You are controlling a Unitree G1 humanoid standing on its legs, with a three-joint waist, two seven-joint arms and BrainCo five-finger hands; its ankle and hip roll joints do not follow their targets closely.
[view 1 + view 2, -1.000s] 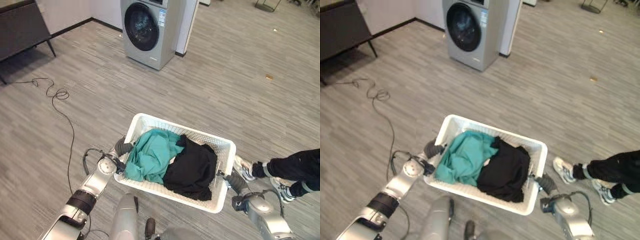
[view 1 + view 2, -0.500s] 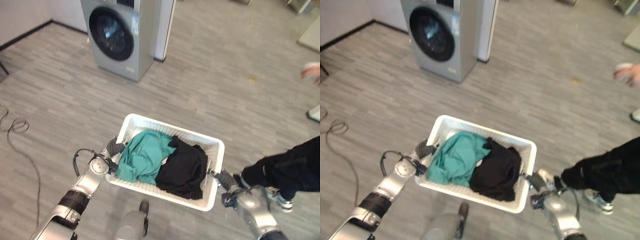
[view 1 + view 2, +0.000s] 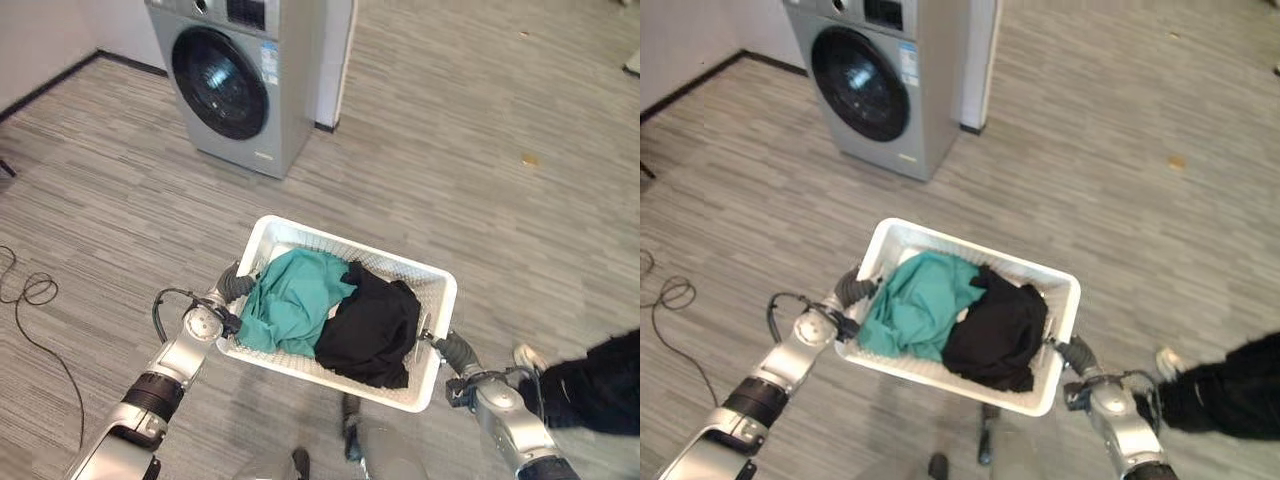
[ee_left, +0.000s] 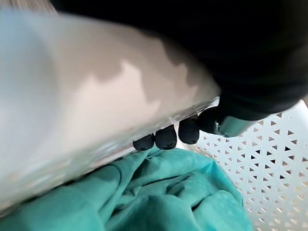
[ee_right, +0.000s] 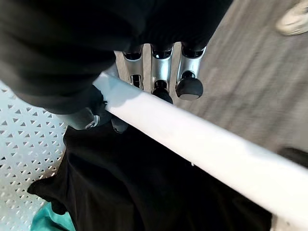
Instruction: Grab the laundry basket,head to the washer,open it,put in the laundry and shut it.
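Note:
A white laundry basket (image 3: 300,368) hangs in front of me, carried by its two short ends. A teal cloth (image 3: 290,300) fills its left half and a black cloth (image 3: 370,325) its right half. My left hand (image 3: 232,285) is shut on the left rim (image 4: 96,110), dark fingertips (image 4: 166,137) hooked under it above the teal cloth (image 4: 163,192). My right hand (image 3: 452,352) is shut on the right rim (image 5: 192,139), its fingers (image 5: 161,72) curled round the rim beside the black cloth (image 5: 144,192). The silver washer (image 3: 240,80) stands ahead to the left, its round dark door closed.
A white panel (image 3: 335,60) stands against the washer's right side. A person's dark-trousered leg (image 3: 600,385) and pale shoe (image 3: 528,357) are on the floor close to my right arm. Grey plank floor (image 3: 480,180) stretches between the basket and the washer.
The whole view has shifted; the washer now looks nearer and larger. The person's leg has drawn back toward the lower right. Both hands keep their hold on the basket.

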